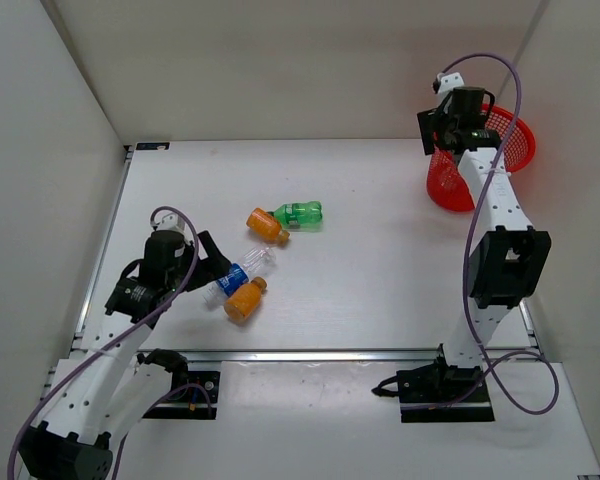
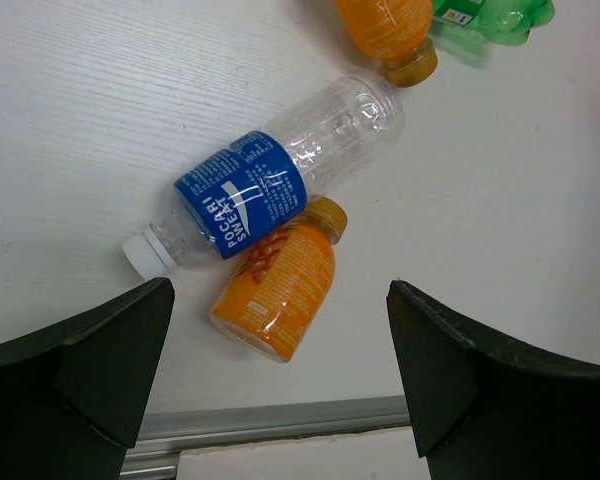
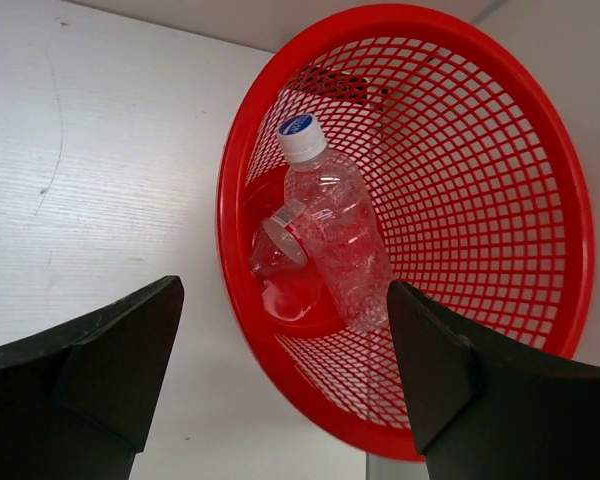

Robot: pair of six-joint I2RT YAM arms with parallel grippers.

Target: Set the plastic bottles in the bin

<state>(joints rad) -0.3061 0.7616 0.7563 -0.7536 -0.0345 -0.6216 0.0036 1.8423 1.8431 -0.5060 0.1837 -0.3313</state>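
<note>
Currently, left gripper (image 2: 280,300): jaws spread wide, nothing held, hanging above the table (image 2: 80,100) with two of the plastic bottles lying between its fingers in the wrist view. Item one, clear bottle with the blue label (image 2: 245,195), on its side, white cap toward the left finger, label reading "POCARI SWEAT". Item two, stubby orange bottle (image 2: 275,290), on its side, its cap end touching item one (label print too small to read). Farther off, second orange bottle (image 2: 385,25) and green bottle (image 2: 495,15), lying close together, writing illegible. Right gripper (image 3: 285,290): jaws apart, empty, facing the mouth of the bin (image 3: 540,150), which stands upright by the right wall. Inside lies a clear bottle with a white cap (image 3: 335,230), blue mark on the cap, apart from both fingers. A metal rail (image 2: 280,415) edges the table nearside.
</note>
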